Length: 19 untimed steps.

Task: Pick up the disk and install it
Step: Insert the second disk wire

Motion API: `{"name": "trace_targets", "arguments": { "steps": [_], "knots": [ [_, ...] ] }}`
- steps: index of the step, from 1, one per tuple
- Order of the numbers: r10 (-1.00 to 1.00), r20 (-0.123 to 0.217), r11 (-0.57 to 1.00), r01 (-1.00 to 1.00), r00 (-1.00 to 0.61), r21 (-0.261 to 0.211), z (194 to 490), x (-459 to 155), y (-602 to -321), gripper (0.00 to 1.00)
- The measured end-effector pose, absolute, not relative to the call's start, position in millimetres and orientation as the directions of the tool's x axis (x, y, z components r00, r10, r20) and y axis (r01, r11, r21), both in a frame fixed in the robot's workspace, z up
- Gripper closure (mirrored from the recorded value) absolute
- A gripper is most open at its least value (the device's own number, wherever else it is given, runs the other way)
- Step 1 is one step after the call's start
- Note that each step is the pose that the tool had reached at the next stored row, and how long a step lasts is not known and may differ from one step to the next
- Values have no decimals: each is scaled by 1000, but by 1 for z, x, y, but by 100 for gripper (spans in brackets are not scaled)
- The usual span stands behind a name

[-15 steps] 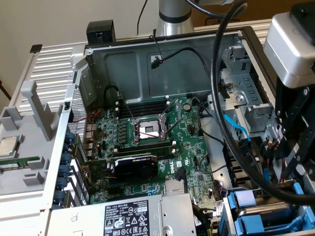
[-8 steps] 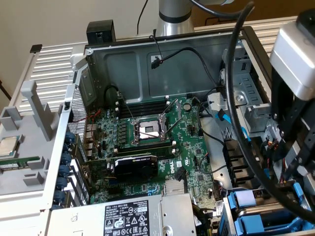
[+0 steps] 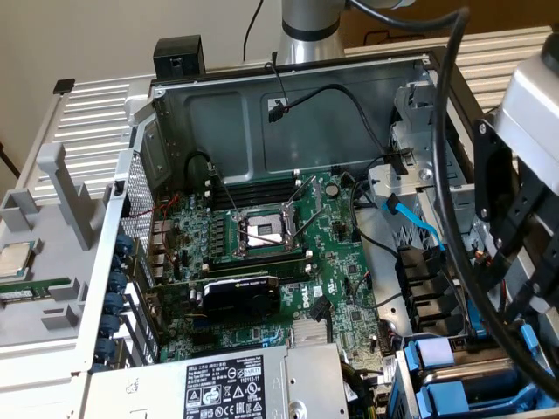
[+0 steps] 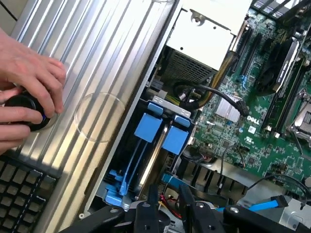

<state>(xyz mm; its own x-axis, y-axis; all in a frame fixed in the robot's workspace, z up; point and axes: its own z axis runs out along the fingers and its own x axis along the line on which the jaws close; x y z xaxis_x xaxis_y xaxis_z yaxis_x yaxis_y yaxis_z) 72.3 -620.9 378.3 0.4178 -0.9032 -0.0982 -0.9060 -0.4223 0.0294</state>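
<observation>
Disk (image 4: 156, 145), mostly hidden edge-on between blue carrier tabs, sits slotted in the drive bay directly beyond the gripper (image 4: 169, 206); its dark fingers look slightly spread, holding nothing. A hand (image 4: 29, 92) grips a black knob (image 4: 26, 110).

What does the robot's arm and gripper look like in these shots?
In the exterior view the arm is a silver metal tube with a dark joint above it. A thick black cable loops down to a light grey block with black metal linkages below it. In the wrist view the gripper is black, with jointed bars and round pivot bolts. No markings are visible.
</observation>
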Motion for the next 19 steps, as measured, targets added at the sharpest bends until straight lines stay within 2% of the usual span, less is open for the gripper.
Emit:
{"name": "trace_targets", "arguments": {
  "steps": [19],
  "knots": [
    [-709, -98, -704, -710, 699, 29, 378, 72, -621, 69]
  ]
}}
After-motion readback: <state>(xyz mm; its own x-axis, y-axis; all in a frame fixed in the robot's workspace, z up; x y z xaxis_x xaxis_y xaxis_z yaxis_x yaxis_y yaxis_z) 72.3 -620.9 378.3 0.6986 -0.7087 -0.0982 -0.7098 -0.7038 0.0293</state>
